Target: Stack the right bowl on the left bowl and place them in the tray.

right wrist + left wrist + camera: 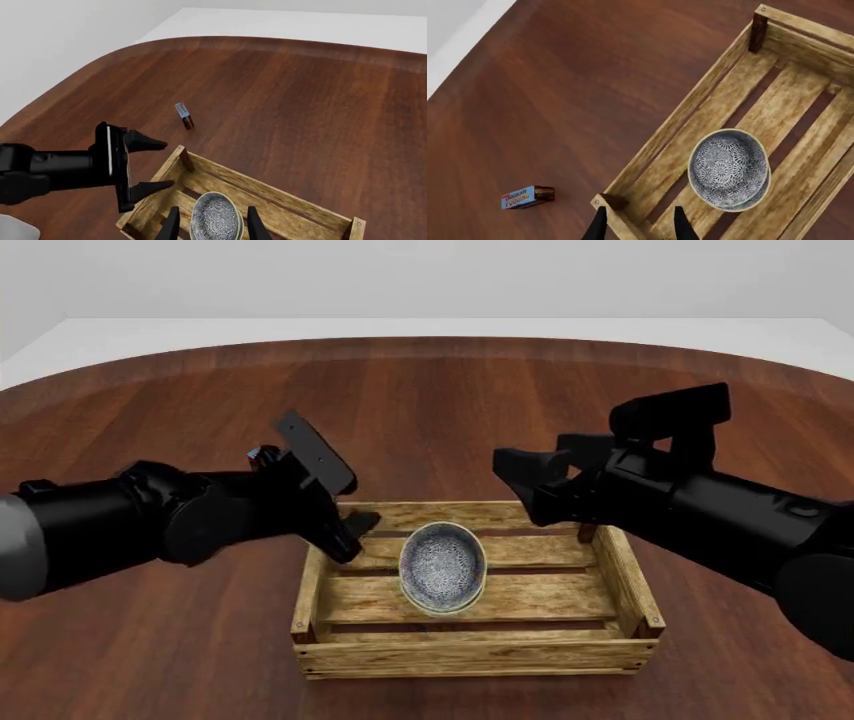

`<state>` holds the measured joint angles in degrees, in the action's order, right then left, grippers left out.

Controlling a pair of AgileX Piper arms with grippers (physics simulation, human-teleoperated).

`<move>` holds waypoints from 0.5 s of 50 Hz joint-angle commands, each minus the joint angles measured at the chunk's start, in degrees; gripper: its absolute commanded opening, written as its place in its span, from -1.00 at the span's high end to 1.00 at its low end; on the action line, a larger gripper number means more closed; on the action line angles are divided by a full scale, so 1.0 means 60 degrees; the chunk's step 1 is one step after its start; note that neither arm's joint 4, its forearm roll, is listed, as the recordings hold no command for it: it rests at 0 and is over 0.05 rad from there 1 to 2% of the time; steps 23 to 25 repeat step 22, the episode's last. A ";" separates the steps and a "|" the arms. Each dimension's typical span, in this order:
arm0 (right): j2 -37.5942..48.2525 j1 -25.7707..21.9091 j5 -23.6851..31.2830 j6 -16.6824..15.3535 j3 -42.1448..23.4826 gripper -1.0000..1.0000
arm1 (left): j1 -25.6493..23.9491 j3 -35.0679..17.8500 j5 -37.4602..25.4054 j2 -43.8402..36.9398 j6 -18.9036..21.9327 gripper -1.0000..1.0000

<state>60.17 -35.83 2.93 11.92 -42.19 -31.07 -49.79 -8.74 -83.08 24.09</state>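
Slatted wood frames the tray (477,655), with the stacked bowls (443,567) resting inside near its middle, so the placing looks done. Just above it, the left claw (350,502) and right claw (514,478) hang wide and empty. Beyond the tray, a pudding box (184,115) lies on the worktop (427,390).

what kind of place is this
Likely a simulated tabletop test setup, not a real room: a bare round wooden table, blank pale surroundings, a crate holding stacked bowls, and a pudding box.

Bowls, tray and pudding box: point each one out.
stacked bowls (727,167): left wrist view, patterned inside of the top bowl.
tray (474,658): front view, near side wall.
pudding box (519,198): left wrist view, blue printed face.
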 commanded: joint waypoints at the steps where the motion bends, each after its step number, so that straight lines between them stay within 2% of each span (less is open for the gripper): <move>1: 0.0067 -0.0022 -0.0027 0.0003 0.0000 -1.00 | 0.1023 0.0196 0.0324 0.0094 -0.0259 -1.00; 7: 0.0018 -0.0006 -0.0006 -0.0001 0.0002 -1.00 | 0.1237 0.0169 0.0263 0.0284 -0.0290 -1.00; 13: -0.0068 0.0005 0.0051 -0.0007 -0.0008 -1.00 | 0.1860 0.0274 0.0390 0.0619 -0.0119 -1.00; 25: -0.0049 0.0017 0.0044 -0.0009 -0.0012 -1.00 | 0.2139 0.0286 0.0429 0.0668 -0.0174 -1.00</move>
